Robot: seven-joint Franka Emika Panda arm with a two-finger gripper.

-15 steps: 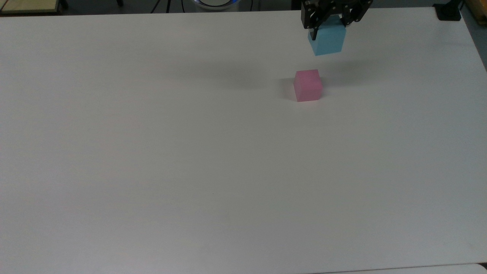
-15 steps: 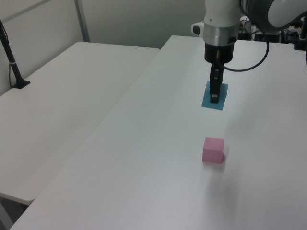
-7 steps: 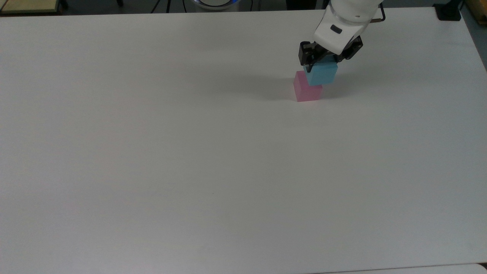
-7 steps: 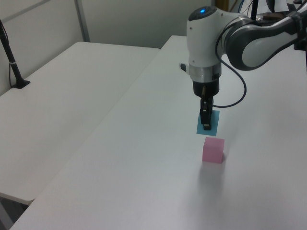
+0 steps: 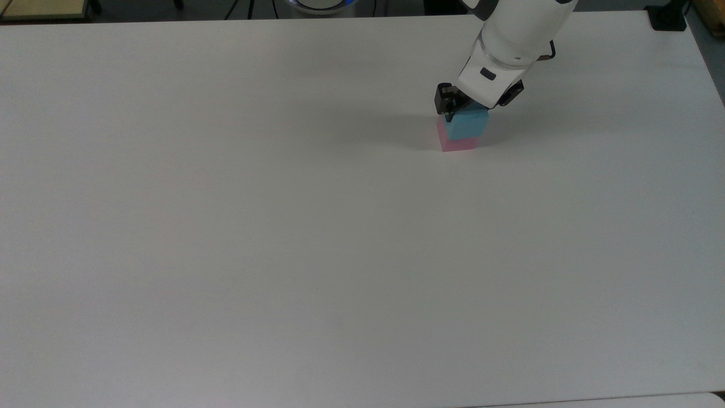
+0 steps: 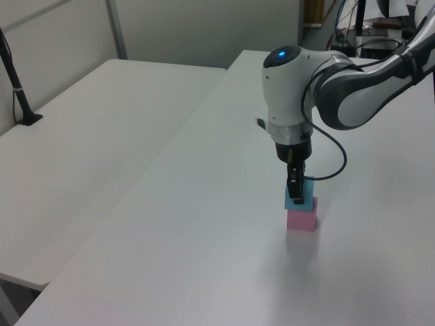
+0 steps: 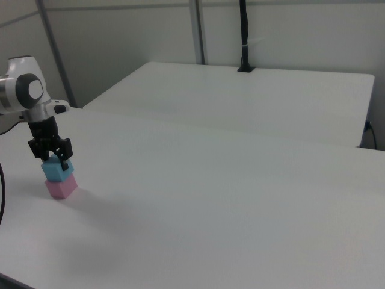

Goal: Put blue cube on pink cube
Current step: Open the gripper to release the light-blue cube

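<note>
Right now the gripper is clenching the blue cube between its two black fingers, one on either side of it. The blue cube is sitting on top of the pink cube, and in the left view the two are looking stacked and touching, the blue cube lying squarely over the pink cube. In the right view the gripper is gripping the blue cube from above, with the pink cube resting under it on the white table.

In the top view the stack is standing at about 1 o'clock from the centre of the white table, near the far edge. The white robot arm is reaching in from about 1 o'clock of the stack and leaning down over it. In the left view a blue light is glowing on the arm's wrist.

No brand, label or writing is legible on the cubes, the arm or the table.
</note>
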